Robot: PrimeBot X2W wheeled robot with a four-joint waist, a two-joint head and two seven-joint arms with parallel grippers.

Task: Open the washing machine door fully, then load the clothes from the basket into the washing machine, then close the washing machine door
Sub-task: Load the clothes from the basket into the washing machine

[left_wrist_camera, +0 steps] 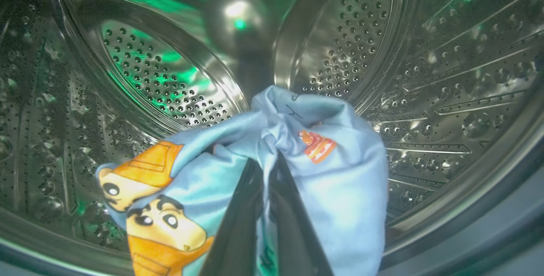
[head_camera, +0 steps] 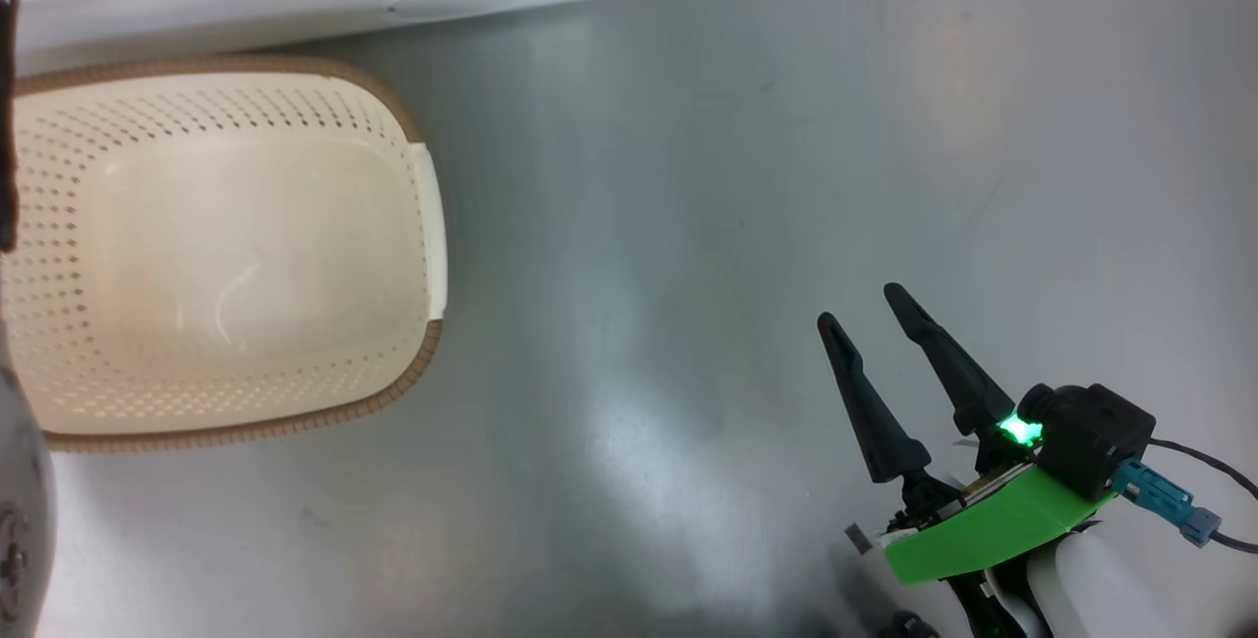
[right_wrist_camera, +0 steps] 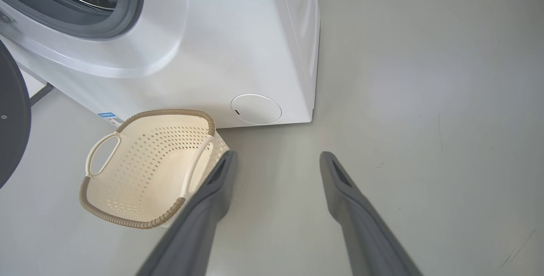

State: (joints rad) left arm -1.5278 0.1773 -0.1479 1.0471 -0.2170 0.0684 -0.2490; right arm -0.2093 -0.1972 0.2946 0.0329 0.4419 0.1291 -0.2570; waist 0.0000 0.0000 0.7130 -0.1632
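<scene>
Left wrist view: left gripper (left_wrist_camera: 267, 161) pinches clothes (left_wrist_camera: 340, 182) inside drum (left_wrist_camera: 446, 76).

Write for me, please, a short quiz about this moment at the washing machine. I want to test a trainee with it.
1. True or false: a garment lies in the basket.
2. What does the left pincer hold inside the drum?
A) a basket handle
B) the light blue clothes
C) nothing
3. Fill the gap: the right pincer hangs over the floor with its jaws ____.

Key: 1 false, the basket is empty; 2 B; 3 open.
</scene>
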